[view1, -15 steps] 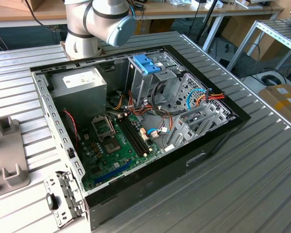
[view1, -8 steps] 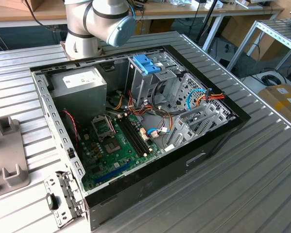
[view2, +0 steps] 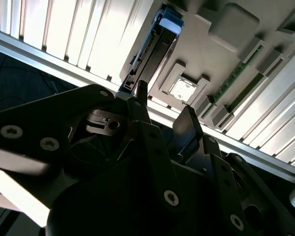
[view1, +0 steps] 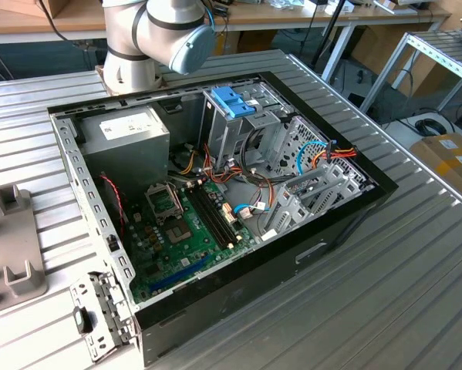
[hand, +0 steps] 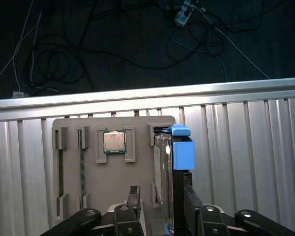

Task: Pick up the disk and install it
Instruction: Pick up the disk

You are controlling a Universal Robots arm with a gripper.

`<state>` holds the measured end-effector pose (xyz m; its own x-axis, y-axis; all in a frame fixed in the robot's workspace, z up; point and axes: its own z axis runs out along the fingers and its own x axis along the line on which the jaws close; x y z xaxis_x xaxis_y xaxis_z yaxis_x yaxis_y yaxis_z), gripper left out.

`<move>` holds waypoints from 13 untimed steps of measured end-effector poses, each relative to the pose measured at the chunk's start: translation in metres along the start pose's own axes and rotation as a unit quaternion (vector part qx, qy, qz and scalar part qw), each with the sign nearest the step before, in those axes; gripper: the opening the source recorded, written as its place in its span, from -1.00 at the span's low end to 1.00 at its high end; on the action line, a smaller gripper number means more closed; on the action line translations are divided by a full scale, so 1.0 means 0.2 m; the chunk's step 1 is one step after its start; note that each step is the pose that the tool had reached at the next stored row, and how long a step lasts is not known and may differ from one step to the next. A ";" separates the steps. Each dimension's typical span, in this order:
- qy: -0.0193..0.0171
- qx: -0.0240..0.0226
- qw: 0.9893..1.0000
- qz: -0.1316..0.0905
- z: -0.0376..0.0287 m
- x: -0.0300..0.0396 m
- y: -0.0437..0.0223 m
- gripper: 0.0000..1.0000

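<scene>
**Open gripper lines up on disk in parts tray**

The arm's gripper [hand: 161, 191] holds nothing. Its two black fingers [hand: 133, 197] are partly open and lined up with the disk [hand: 180, 153], which stands on edge in a slot of the grey parts tray [hand: 137, 124]. Whether a finger touches the disk cannot be told. In the first wrist view the tray holds four parts: one disk in its blue carrier, one processor chip [hand: 114, 142] flat in a recess just beside it, and two green memory sticks [hand: 81, 169] on edge. In the exterior view the tray lies at nine o'clock of the open computer case [view1: 331, 227]. The case contains one motherboard [view1: 177, 231], one grey power-supply box [view1: 126, 139] and one blue-handled drive cage [view1: 234, 116]. The arm [view1: 153, 31] rises at twelve o'clock.
</scene>
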<state>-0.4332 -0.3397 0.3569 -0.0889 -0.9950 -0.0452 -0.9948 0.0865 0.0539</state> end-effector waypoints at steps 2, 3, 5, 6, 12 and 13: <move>0.000 0.000 1.000 0.000 0.002 0.000 0.000 -0.04; 0.000 0.000 1.000 0.000 0.003 0.000 0.000 -0.04; 0.000 0.000 1.000 0.000 0.004 0.000 0.000 -0.04; 0.000 0.000 1.000 0.000 0.005 0.000 0.000 -0.04; 0.000 0.000 1.000 0.000 0.010 -0.001 0.000 -0.04; 0.000 0.000 1.000 0.000 0.011 -0.001 0.000 -0.04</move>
<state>-0.4333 -0.3395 0.3547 -0.0890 -0.9950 -0.0453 -0.9948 0.0865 0.0539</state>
